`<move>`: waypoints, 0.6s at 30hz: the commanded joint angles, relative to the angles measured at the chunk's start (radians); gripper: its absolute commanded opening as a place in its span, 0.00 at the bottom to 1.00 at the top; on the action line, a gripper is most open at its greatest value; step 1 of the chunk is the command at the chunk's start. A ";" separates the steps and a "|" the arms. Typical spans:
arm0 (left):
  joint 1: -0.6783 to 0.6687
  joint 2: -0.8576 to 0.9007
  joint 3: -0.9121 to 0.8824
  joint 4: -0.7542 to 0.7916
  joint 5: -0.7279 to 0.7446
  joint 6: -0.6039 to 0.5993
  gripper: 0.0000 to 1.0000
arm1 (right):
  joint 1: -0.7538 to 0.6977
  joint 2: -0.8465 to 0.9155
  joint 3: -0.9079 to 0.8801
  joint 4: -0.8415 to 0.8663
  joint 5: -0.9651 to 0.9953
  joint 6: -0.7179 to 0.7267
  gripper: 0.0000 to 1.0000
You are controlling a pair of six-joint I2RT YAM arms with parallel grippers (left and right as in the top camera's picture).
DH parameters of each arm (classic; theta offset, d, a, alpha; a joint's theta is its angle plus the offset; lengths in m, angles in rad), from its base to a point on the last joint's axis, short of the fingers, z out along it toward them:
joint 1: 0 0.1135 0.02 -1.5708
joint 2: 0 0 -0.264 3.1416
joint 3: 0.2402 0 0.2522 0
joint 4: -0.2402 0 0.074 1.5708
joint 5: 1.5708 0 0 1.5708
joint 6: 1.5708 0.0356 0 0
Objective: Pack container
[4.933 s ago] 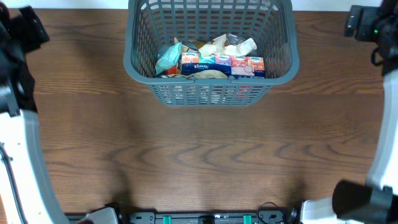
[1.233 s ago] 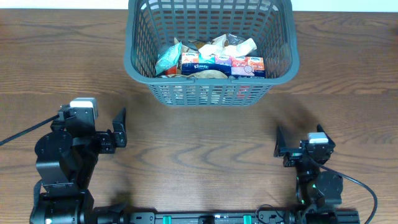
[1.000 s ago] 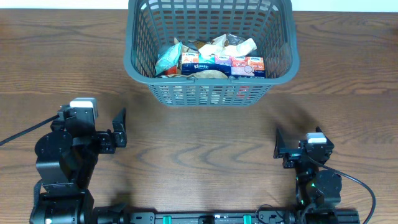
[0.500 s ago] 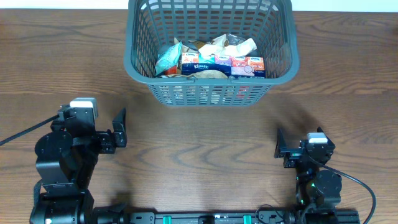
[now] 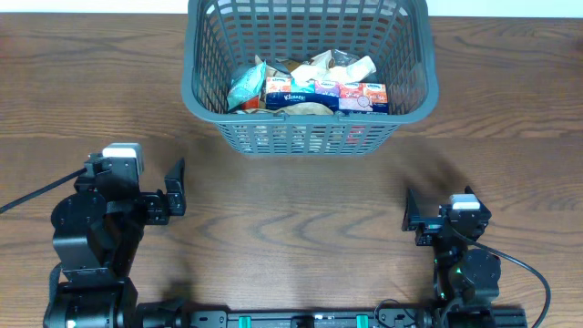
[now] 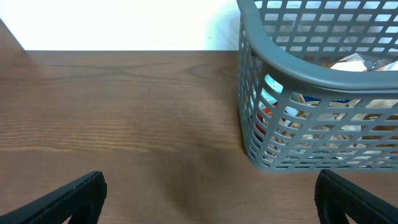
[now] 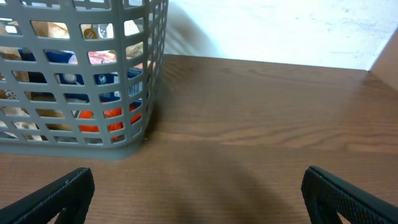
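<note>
The container (image 5: 310,137), a large grey lattice basket, stands at the far middle of the table. Inside lie a teal packet (image 5: 246,87), tissue packs (image 5: 296,95), orange-red packs (image 5: 363,95) and pale crumpled wrappers (image 5: 351,68). My left gripper (image 5: 137,196) rests near the front left, open, with nothing between its fingers (image 6: 68,199). In the left wrist view the container (image 6: 311,71) is ahead and to the right. My right gripper (image 5: 451,219) sits at the front right, open and empty as well. The container (image 7: 81,81) is ahead to the left of it in the right wrist view.
Brown wooden table (image 5: 291,228) lies bare between the two arms and the basket. A white wall (image 6: 124,25) runs behind the table's far edge. A black cable (image 5: 27,202) trails off to the left of the left arm.
Several seconds ago both arms were out at the sides of the view; now they sit low at the front edge. In the last second the right gripper stayed still.
</note>
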 commanded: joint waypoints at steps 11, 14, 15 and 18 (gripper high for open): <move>-0.004 -0.071 -0.016 -0.016 -0.018 0.032 0.99 | 0.007 -0.007 -0.003 0.000 0.013 -0.012 0.99; -0.004 -0.172 -0.075 0.029 -0.017 0.032 0.99 | 0.007 -0.007 -0.003 0.000 0.013 -0.012 0.99; -0.004 -0.206 -0.100 0.051 -0.017 0.032 0.99 | 0.007 -0.007 -0.003 0.000 0.013 -0.012 0.99; -0.004 -0.322 -0.212 0.153 -0.021 0.033 0.99 | 0.007 -0.007 -0.003 0.000 0.013 -0.012 0.99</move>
